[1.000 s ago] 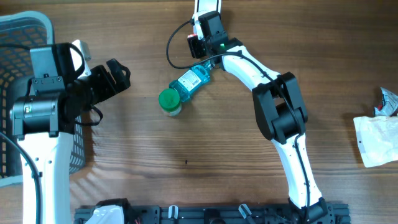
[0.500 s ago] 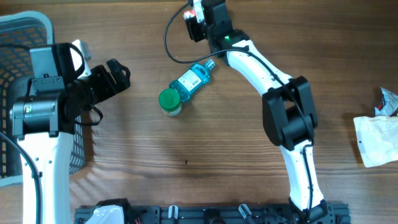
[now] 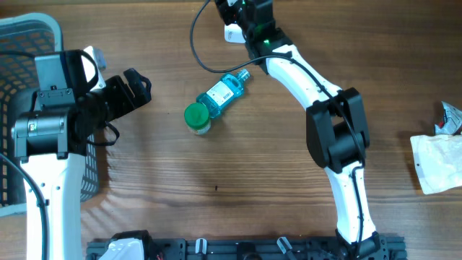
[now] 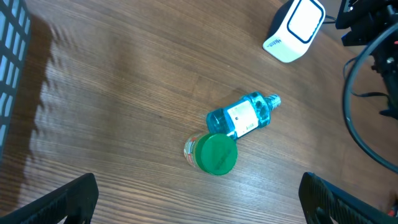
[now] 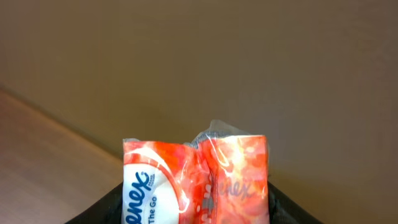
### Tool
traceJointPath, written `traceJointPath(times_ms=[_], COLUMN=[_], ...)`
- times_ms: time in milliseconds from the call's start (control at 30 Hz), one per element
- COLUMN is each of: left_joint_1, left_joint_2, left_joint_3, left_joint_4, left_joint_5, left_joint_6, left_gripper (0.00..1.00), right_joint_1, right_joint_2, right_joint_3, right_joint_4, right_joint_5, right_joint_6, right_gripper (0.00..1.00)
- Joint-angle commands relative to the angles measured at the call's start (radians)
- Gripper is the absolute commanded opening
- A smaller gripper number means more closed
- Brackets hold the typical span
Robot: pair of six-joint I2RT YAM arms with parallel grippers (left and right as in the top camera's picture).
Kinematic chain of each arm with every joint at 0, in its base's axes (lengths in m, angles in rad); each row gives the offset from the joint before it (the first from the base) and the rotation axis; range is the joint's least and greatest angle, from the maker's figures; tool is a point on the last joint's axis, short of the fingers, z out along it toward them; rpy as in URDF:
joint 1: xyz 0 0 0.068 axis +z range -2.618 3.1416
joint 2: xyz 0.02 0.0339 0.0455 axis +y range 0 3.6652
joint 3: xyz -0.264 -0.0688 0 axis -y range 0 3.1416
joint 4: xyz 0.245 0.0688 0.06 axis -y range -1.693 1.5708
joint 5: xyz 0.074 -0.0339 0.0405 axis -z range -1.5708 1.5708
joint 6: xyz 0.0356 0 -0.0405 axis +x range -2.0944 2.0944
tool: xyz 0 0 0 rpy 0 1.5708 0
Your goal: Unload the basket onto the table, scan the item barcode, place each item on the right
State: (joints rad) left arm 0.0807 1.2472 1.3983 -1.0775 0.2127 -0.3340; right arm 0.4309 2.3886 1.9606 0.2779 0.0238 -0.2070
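Observation:
An orange-and-white Kleenex tissue pack (image 5: 196,180) stands upright between the dark fingers of my right gripper (image 5: 198,208), which is shut on it. Its barcode does not show. In the overhead view the right gripper (image 3: 228,9) is at the table's far edge, just above the white scanner (image 3: 232,34), which the arm partly hides. The left wrist view shows the scanner (image 4: 293,30) with its blue-rimmed face. My left gripper (image 3: 143,88) hangs wide open at the left, holding nothing; its fingertips (image 4: 65,202) frame bare wood.
A blue bottle (image 3: 222,92) lies on its side in the middle, a green-lidded jar (image 3: 195,117) touching its base. A grey basket (image 3: 22,43) stands at the far left. A white bag (image 3: 437,162) and a crumpled packet (image 3: 451,115) lie at the right edge.
The right arm has moved from beside the bottle's neck toward the far edge, over the scanner, carrying the pack. The left arm has stayed still.

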Motion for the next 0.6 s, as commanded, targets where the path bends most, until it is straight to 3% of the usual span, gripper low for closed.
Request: traceJointPath(times_ms=[0,567], left_joint_1=[0.007,0.007], left_joint_2=[-0.003,-0.003], left_joint_3=[0.014,0.015], left_joint_4=[-0.001,-0.001], left_joint_5=[-0.005,-0.005], left_joint_6=[0.013,0.013], left_gripper=[1.0,1.0], right_joint_1=[-0.042,-0.043], right_joint_2=[0.091,0.175], right_joint_3=[0.014,0.014], right_joint_4=[0.064,0.174], right_joint_5=[0.008,-0.029], right_joint_6=[0.054,0.136], right_gripper=[0.57,0.59])
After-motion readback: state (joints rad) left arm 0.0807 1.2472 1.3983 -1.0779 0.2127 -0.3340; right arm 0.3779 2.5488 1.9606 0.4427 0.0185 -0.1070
